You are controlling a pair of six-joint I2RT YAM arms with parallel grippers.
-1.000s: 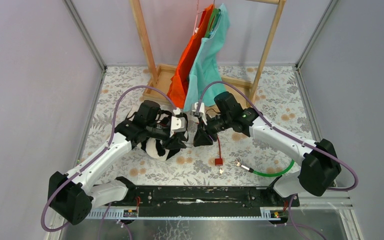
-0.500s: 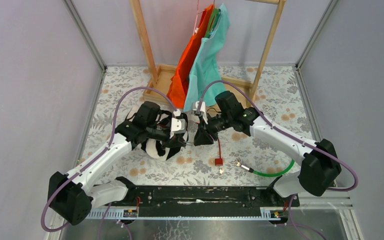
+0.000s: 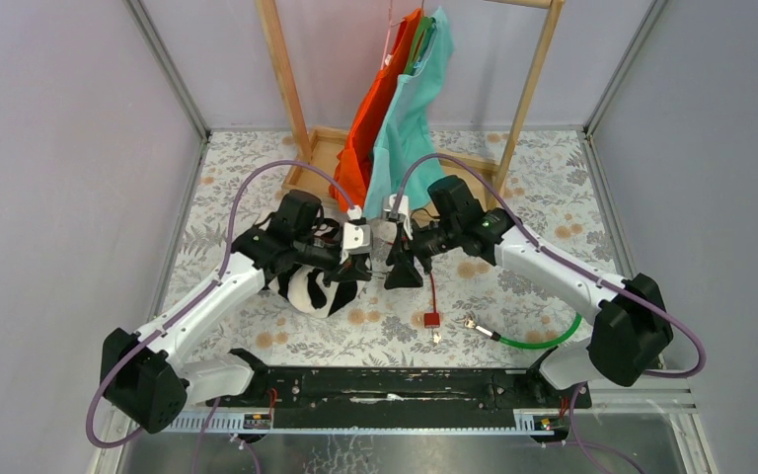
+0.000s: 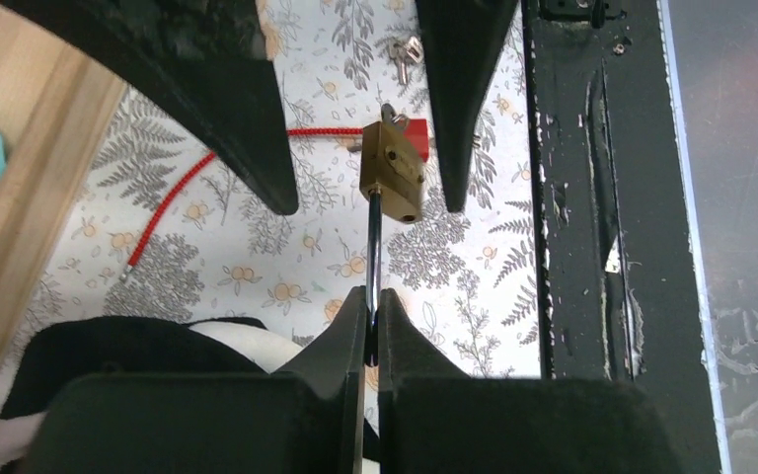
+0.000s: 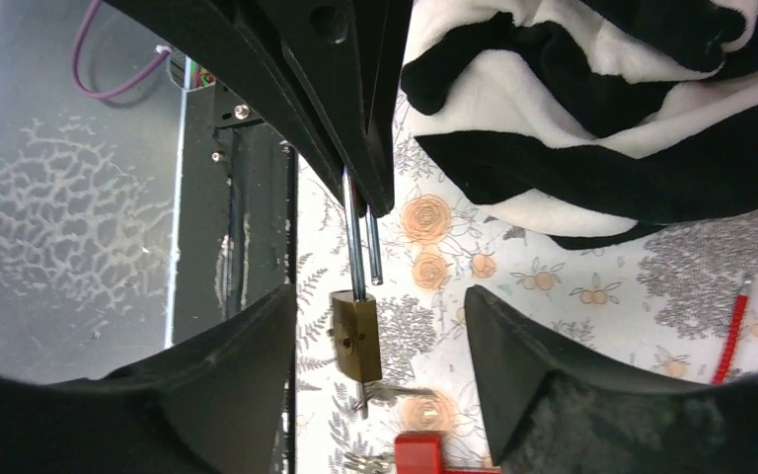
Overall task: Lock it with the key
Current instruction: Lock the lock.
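The brass padlock with a long steel shackle (image 4: 393, 173) is hanging in the air over the floral table cover (image 4: 257, 276), mid-table between the 2 arms and just right of the black and white plush fabric (image 5: 602, 99). One shackle (image 4: 374, 247) leg is entering the body; the other is ending free, so it looks unlocked. A small silver key (image 5: 365, 395) seems to be sitting in the keyhole.

The left gripper (image 4: 370, 296) is clenching the shackle. The right gripper (image 5: 380, 296) is standing released, its fingers straddling the padlock without touching it.

The step likely needs the right fingers centring on the body, pushing along the shackle line, then turning the key gently. Spare keys (image 4: 407, 51) and a red tag (image 4: 416, 128) are lying nearer on the cover.
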